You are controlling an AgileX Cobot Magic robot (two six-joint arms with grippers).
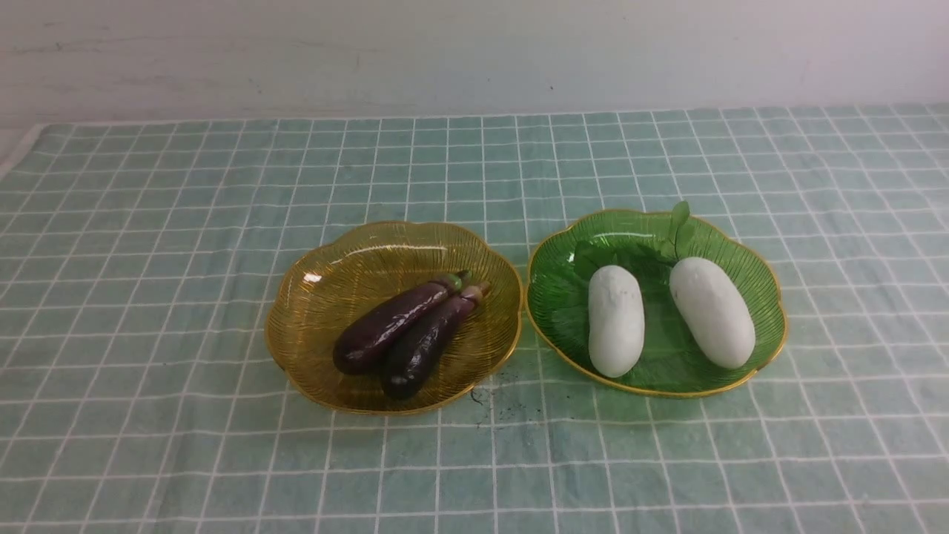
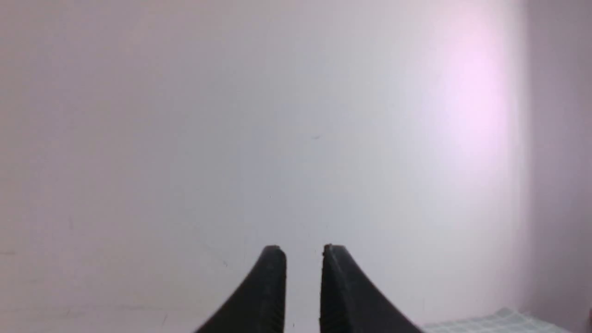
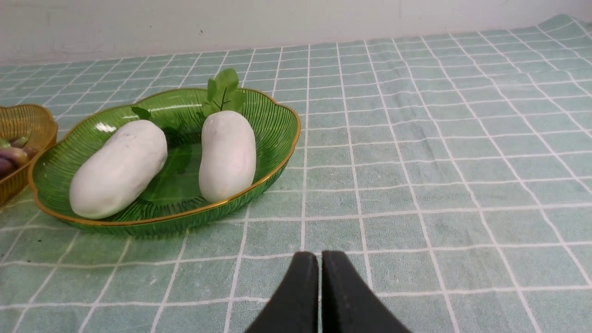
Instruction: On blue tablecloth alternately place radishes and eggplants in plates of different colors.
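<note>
On the blue tablecloth [image 1: 148, 222] two plates stand side by side. The amber plate [image 1: 296, 311] on the left holds both eggplants [image 1: 389, 326] [image 1: 426, 345], lying close together. In the green plate [image 1: 552, 297] on the right lie two white radishes [image 1: 615, 320] [image 1: 712, 311], leaves toward the wall. Neither arm shows in the front view. My right gripper [image 3: 320, 254] is shut and empty, low over the cloth, some way short of the green plate [image 3: 273, 120] and its radishes [image 3: 119, 169] [image 3: 227, 155]. My left gripper [image 2: 303, 249] faces a blank wall, jaws slightly apart, holding nothing.
A pale wall [image 1: 474, 52] runs along the far edge of the cloth. Dark specks [image 1: 493, 389] mark the cloth just in front of the gap between the plates. In the right wrist view the amber plate [image 3: 27, 122] shows at the edge.
</note>
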